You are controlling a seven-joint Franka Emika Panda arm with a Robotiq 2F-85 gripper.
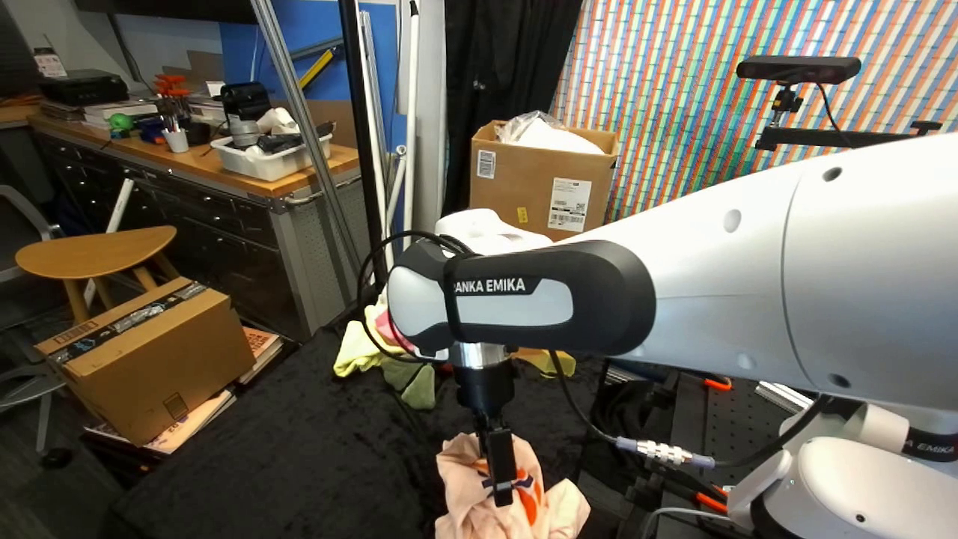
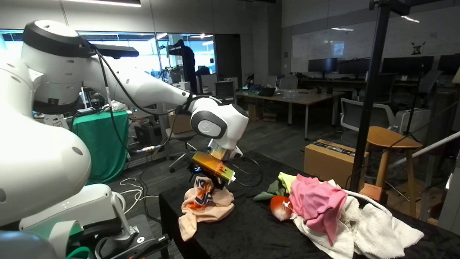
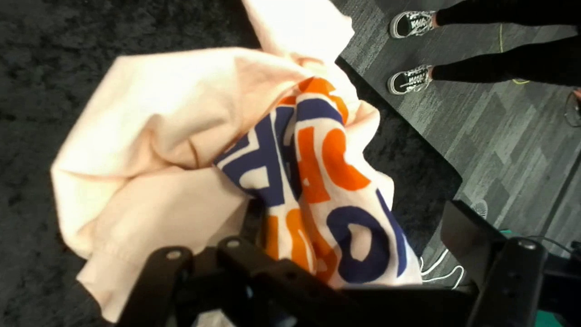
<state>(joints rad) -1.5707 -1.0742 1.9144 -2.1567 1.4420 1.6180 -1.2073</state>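
Note:
A crumpled pale pink cloth with an orange and navy print lies on the black-covered table [image 1: 314, 449]. The cloth shows in both exterior views [image 1: 468, 486] [image 2: 212, 210] and in the wrist view [image 3: 181, 113]. My gripper [image 1: 500, 479] points down at the cloth. In the wrist view the gripper [image 3: 354, 211] has its fingers wide apart. The printed part of the cloth rises between them, nearer the finger on the left, which seems to touch or press beside it. The finger on the right stands apart from the cloth. The lower gripper parts are dark in that view.
A pile with a pink cloth [image 2: 316, 205], white towels [image 2: 377, 233], a red-and-white item [image 2: 280, 208] and a green cloth [image 2: 267, 193] lies on the same table. A cardboard box [image 1: 150, 359] stands beside the table. A person's legs [image 3: 481, 68] show near the table edge.

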